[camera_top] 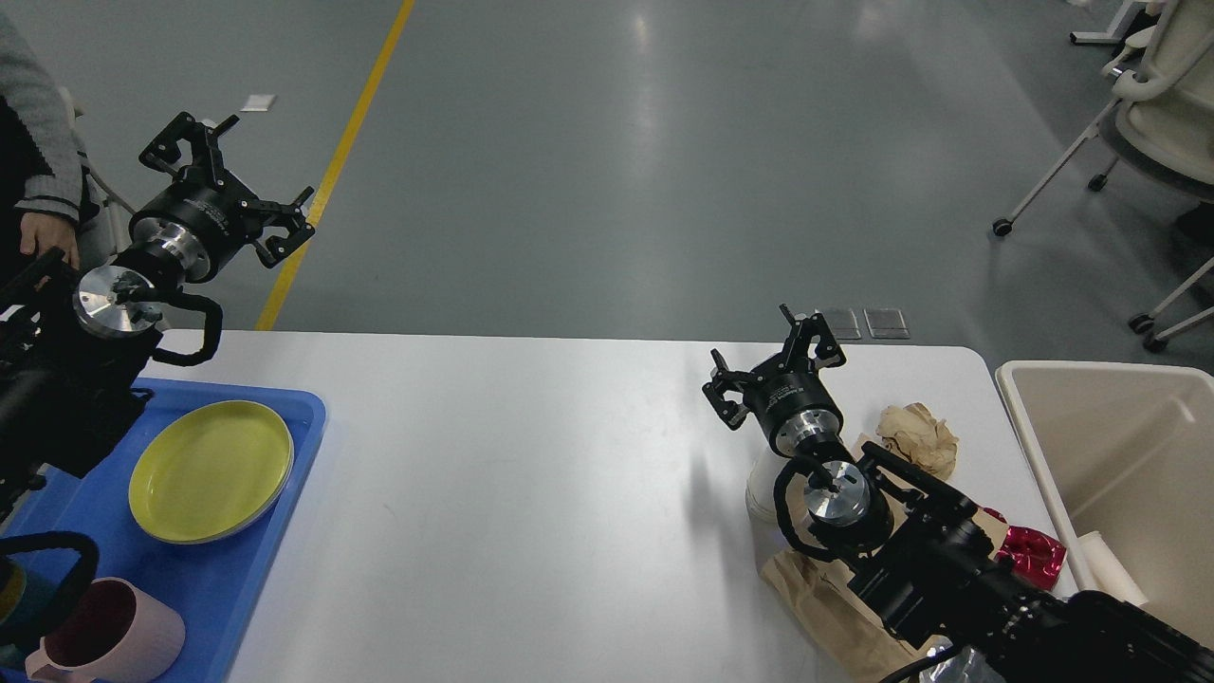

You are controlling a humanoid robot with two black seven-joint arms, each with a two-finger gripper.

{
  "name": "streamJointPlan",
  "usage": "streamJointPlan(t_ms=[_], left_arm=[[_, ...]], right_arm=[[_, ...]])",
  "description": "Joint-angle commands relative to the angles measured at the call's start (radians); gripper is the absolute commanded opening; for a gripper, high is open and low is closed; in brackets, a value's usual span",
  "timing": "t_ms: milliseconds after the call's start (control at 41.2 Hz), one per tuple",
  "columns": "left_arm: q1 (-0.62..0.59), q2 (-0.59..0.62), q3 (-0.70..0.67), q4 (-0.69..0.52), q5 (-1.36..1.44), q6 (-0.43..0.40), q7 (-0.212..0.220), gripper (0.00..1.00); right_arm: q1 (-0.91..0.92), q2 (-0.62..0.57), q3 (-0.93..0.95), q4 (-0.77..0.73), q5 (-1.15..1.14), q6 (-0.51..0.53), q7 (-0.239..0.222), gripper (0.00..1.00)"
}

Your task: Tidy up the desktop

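Note:
The white desktop (pixel 531 474) fills the middle of the head view. At its right end lie a crumpled brown paper ball (pixel 918 434), a flat brown paper bag (pixel 825 612), a red shiny wrapper (pixel 1036 555) and a white object (pixel 762 489) mostly hidden behind my right arm. My right gripper (pixel 770 358) is open and empty, held above the desktop left of the paper ball. My left gripper (pixel 225 174) is open and empty, raised above the desktop's far left corner.
A blue tray (pixel 256 569) at the left holds a yellow plate (pixel 211 470) and a pink mug (pixel 109 636). A beige bin (pixel 1119 474) stands off the right end. A person's hand (pixel 43 235) shows at far left; office chairs (pixel 1148 114) stand at far right.

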Motion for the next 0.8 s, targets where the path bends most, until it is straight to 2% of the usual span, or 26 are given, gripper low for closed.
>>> streamJointPlan(t_ms=[0, 146, 218, 486, 777], left_arm=[[0.012, -0.011, -0.013, 0.004, -0.004, 0.000, -0.012, 0.99], [0.013, -0.020, -0.021, 0.004, -0.004, -0.008, -0.004, 0.99], [0.019, -0.021, -0.021, 0.004, -0.001, 0.018, -0.011, 0.99], [0.022, -0.040, -0.019, 0.004, 0.002, 0.208, 0.003, 0.99], [0.047, -0.041, -0.042, 0.005, 0.001, 0.213, 0.002, 0.99]], right_arm=[[0.000, 0.000, 0.000, 0.000, 0.000, 0.000, 0.000, 1.00], [0.000, 0.000, 0.000, 0.002, 0.000, 0.000, 0.000, 1.00], [0.000, 0.000, 0.000, 0.002, 0.000, 0.002, 0.000, 1.00], [0.000, 0.000, 0.000, 0.002, 0.000, 0.000, 0.000, 1.00], [0.000, 0.000, 0.000, 0.002, 0.000, 0.000, 0.000, 1.00]])
